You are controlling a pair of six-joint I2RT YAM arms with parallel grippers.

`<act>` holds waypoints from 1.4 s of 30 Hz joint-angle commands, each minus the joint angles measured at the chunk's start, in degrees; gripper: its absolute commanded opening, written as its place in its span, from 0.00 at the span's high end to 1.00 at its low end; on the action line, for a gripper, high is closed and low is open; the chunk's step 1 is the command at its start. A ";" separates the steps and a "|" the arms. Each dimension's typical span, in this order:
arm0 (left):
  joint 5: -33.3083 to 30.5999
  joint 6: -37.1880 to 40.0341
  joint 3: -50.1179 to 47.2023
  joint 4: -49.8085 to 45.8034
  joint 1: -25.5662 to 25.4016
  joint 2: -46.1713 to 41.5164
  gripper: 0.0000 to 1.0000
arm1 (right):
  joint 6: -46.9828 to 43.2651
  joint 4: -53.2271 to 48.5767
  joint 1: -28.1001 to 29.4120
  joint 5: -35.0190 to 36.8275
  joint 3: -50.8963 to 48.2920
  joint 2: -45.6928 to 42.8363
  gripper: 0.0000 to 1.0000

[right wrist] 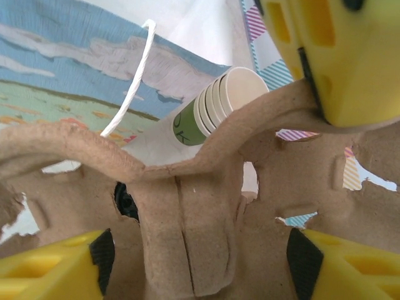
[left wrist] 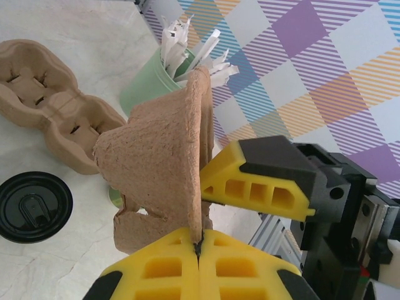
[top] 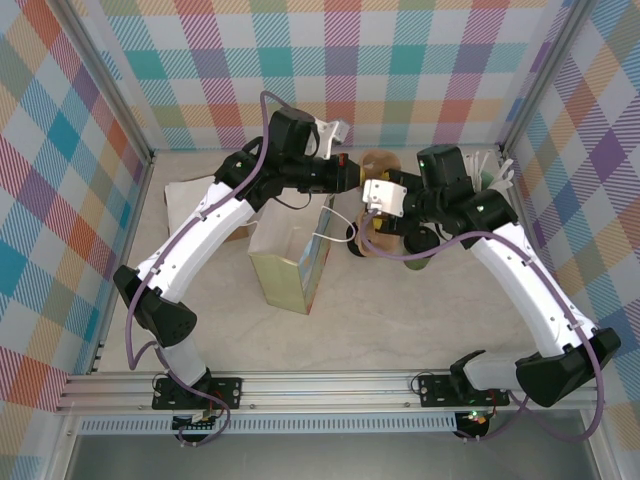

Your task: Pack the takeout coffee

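Reaching inward, left pincer pinches the carrier.

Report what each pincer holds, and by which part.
The left pincer is clamped on the thin rim edge of the brown moulded-pulp cup carrier. The right pincer straddles the carrier's middle, jaws apart; whether it grips cannot be told.

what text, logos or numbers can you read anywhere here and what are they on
No text reads in full.
cup stack: dark print on the green wall, cut off and blurred, unreadable.
lid: raised moulding, no legible letters.
bag: a printed landscape, no words in view.
carrier: plain pulp, no print.
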 commanded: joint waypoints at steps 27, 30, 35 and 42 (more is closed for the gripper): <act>2.10 -0.36 1.62 2.26 0.15 0.20 0.98 | 1.59 -2.51 -0.76 -4.50 -0.85 0.43 0.64; 1.76 -0.16 2.53 1.91 0.13 0.32 0.87 | 2.12 -2.90 -0.81 -3.90 -1.06 0.28 0.64; 0.25 1.02 4.64 0.56 0.52 -0.18 0.71 | 3.73 -3.34 -1.33 -2.43 -1.60 -0.10 0.64; -4.02 3.09 4.37 -2.66 2.82 -4.47 0.56 | 7.22 -3.58 -2.59 -0.06 -2.10 -1.04 0.65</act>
